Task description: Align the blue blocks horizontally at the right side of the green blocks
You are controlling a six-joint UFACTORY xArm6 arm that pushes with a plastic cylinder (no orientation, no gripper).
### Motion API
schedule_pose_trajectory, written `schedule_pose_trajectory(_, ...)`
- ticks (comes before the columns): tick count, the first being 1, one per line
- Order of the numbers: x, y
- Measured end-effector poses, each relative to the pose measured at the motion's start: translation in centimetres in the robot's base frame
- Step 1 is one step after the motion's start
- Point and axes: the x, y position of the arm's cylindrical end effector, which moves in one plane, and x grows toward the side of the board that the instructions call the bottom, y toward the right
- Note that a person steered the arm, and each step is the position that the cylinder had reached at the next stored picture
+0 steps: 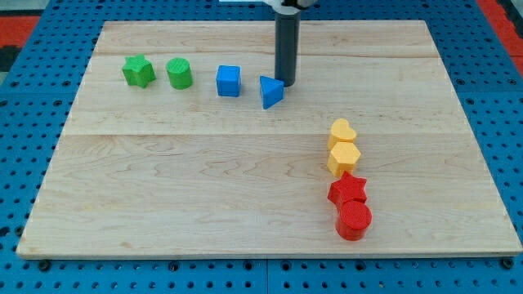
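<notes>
There is no pincer on this arm, only a straight dark rod, so nothing opens or holds. The tip (pixel 287 82) stands on the wooden board (pixel 204 204) just to the view's right of the blue triangular block (pixel 270 91), seemingly touching its upper right edge. To the view's left sits the blue cube (pixel 229 81), then the green cylinder (pixel 180 73) and the green star (pixel 139 71), the four in a rough row near the view's top. Well apart, toward the view's lower right, a yellow heart (pixel 343 131), yellow hexagon (pixel 344 157), red star (pixel 349 190) and red cylinder (pixel 354 220) form a touching column.
</notes>
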Motion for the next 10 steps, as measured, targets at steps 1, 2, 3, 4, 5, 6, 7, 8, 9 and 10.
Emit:
schedule_pose_trajectory(1, 1.5, 4.3)
schedule_pose_trajectory(2, 3.7, 4.1)
schedule_pose_trajectory(3, 5.0, 1.8)
schedule_pose_trajectory(4, 5.6, -1.1)
schedule_pose_trajectory(5, 5.5, -2.8)
schedule_pose_trajectory(6, 4.7, -2.9)
schedule_pose_trajectory(7, 4.3, -2.5)
schedule_pose_trajectory(8, 2.6, -2.1)
schedule_pose_trajectory(9, 1.7, -1.2)
schedule_pose_trajectory(10, 4.6, 0.6)
